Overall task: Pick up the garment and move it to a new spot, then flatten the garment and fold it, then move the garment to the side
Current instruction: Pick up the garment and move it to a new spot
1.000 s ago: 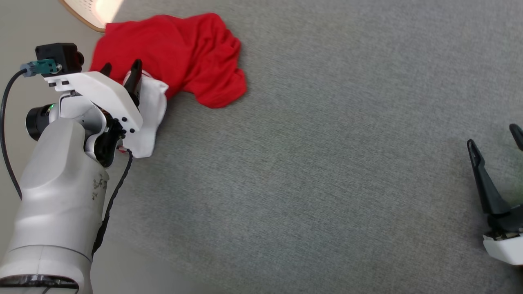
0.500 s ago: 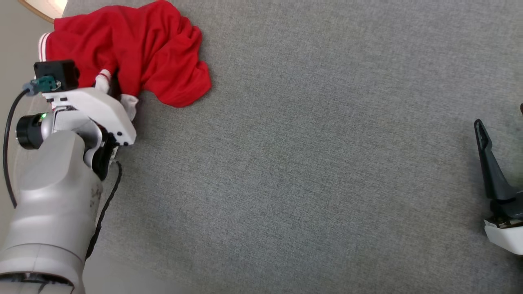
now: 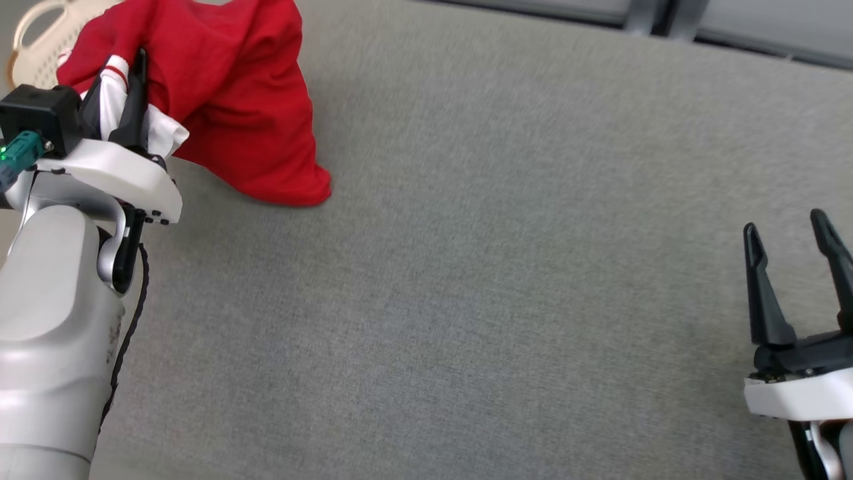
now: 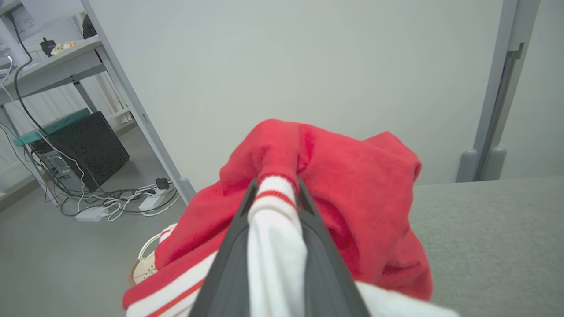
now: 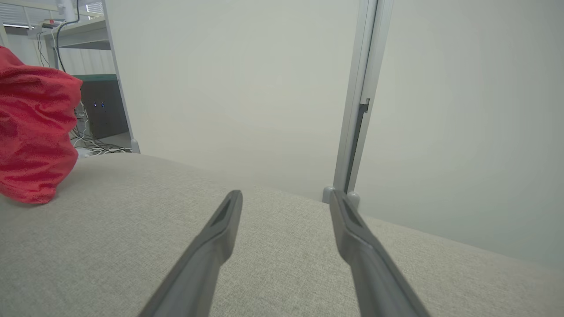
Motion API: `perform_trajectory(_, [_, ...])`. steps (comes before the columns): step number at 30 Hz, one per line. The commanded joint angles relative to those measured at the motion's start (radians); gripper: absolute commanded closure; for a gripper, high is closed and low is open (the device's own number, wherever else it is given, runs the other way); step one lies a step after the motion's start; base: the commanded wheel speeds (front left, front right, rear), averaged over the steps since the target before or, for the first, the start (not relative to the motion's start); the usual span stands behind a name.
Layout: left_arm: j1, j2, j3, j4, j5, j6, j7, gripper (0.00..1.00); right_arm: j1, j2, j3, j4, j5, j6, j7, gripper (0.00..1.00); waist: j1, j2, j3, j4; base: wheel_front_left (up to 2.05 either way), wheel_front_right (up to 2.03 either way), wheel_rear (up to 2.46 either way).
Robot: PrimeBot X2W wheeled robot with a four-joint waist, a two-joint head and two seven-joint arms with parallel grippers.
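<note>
Nearest us, our right hand (image 3: 785, 223) hovers spread and empty over the grey fabric-covered desk (image 3: 466, 300). Farther off at the left, our left hand (image 3: 118, 70) pinches the white, red-striped cuff (image 4: 273, 211) of the bunched red fleece garment (image 3: 246, 100), whose lower end rests on the desk; a cream perforated basket (image 3: 36, 50) lies beyond.

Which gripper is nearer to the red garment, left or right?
Left. The left gripper is shut on the white cuff of the red garment; the right gripper stands open far to its right.
</note>
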Motion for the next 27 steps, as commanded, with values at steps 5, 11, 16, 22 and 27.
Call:
perform_trajectory(5, [0.070, 0.025, -0.010, -0.166, 0.018, 0.001, 0.002, 1.00, 0.035, 0.065, -0.007, 0.018, 0.002, -0.002, 0.000, 0.00, 0.0000, 0.0001, -0.198, -0.130, 0.00, 0.00, 0.00])
perform_trajectory(11, [0.116, 0.027, -0.014, -0.380, -0.010, 0.017, 0.106, 1.00, 0.037, 0.109, -0.007, 0.023, 0.001, -0.002, 0.000, 0.00, 0.0000, 0.0001, -0.259, -0.256, 0.00, 0.00, 0.00])
perform_trajectory(16, [0.163, -0.001, -0.040, -0.562, -0.032, 0.029, 0.193, 1.00, 0.030, 0.127, -0.001, 0.019, -0.002, -0.002, 0.000, 0.00, 0.0000, 0.0001, -0.258, -0.372, 0.00, 0.00, 0.00])
perform_trajectory(22, [0.210, -0.038, -0.078, -0.639, -0.038, 0.044, 0.226, 1.00, 0.010, 0.147, 0.019, 0.016, 0.003, -0.002, 0.000, 0.00, 0.0000, 0.0001, -0.219, -0.478, 0.00, 0.00, 0.00])
perform_trajectory(27, [0.254, -0.094, -0.151, -0.617, -0.016, 0.052, 0.215, 1.00, -0.018, 0.166, 0.022, 0.006, 0.009, -0.002, 0.000, 0.00, 0.0000, 0.0001, -0.143, -0.542, 0.00, 0.00, 0.00])
